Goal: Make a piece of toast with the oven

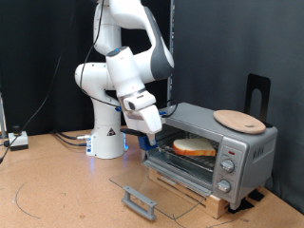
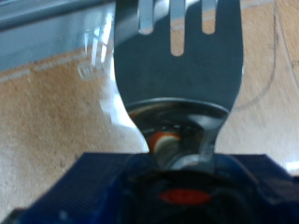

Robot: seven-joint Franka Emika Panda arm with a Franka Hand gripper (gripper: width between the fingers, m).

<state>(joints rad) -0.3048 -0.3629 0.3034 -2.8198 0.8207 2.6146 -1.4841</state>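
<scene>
Toast (image 1: 194,147) lies on the rack inside the oven (image 1: 211,150), door (image 1: 157,185) down. Gripper (image 1: 152,128) hovers at the oven's 9 o'clock, fingers clamped on a fork (image 2: 179,65); tines point toward the toast, at the gripper's 3 o'clock.

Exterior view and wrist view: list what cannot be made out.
- Gripper: exterior view too small to show its fingers' state.
- Fork: tine tips cut off by the wrist view's edge.
- Piece of toast in the oven: absent from the wrist view; it lies outside the frame.
</scene>
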